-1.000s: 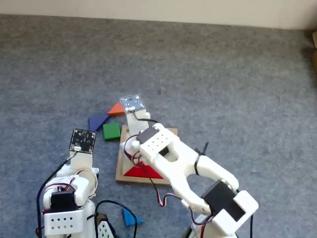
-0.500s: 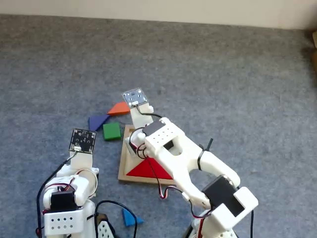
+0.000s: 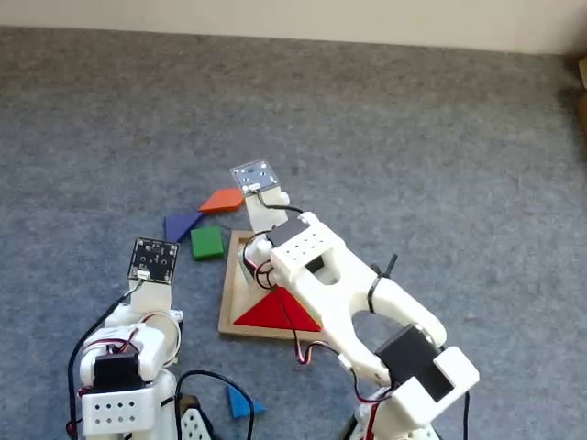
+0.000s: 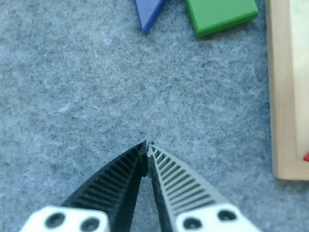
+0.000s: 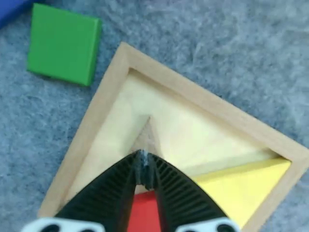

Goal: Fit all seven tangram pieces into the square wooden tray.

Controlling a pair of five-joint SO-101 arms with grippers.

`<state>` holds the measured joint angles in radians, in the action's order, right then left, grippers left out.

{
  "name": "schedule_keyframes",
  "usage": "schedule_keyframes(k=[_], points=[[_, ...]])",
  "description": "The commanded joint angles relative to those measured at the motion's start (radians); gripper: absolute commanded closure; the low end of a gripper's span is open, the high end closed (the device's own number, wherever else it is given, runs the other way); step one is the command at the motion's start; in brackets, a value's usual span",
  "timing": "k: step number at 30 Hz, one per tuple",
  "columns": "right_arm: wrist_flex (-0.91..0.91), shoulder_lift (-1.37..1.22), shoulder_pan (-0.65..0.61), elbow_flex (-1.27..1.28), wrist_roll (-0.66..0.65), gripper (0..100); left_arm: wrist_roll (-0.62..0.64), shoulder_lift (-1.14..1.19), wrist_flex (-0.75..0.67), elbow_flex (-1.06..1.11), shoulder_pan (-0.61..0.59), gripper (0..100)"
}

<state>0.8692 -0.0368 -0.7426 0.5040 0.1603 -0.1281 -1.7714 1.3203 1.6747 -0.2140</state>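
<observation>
Bench [image 3: 413, 137]: grey, felt-like fleck. Tray [image 5: 104, 92]: pale wood. In it: red triangle [image 3: 275, 312], yellow triangle [image 5: 236, 186]. Outside: green square [image 5: 63, 43], dark blue triangle [image 3: 181, 225], orange piece [image 3: 222, 200], lighter blue piece [image 3: 240, 401]. Fingers [image 5: 111, 191] black, ribbed.

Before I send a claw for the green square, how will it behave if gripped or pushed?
Probably stiff: the green square shows crisp straight edges and flat faces. Lying flat and low on the grey felt, it should not roll or tip, though the fuzzy surface may drag against a push. Its smooth sides could slip under a pinch.
</observation>
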Motion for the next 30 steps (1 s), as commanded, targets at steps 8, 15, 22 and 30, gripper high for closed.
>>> schedule_keyframes(k=[8,15,22,30], points=[[0.005,-0.054,0.007,-0.010,-0.014,99.4,-0.006,-0.053,0.006,0.021,0.012,99],[-0.012,-0.180,0.007,-0.105,-0.020,99.4,-0.006,-0.053,0.006,0.021,0.012,99],[-0.012,-0.225,0.030,-0.185,-0.020,99.4,-0.006,-0.053,0.006,0.021,0.012,99],[-0.012,-0.231,0.151,-0.188,-0.213,99.4,-0.006,-0.053,0.006,0.021,0.012,99]])
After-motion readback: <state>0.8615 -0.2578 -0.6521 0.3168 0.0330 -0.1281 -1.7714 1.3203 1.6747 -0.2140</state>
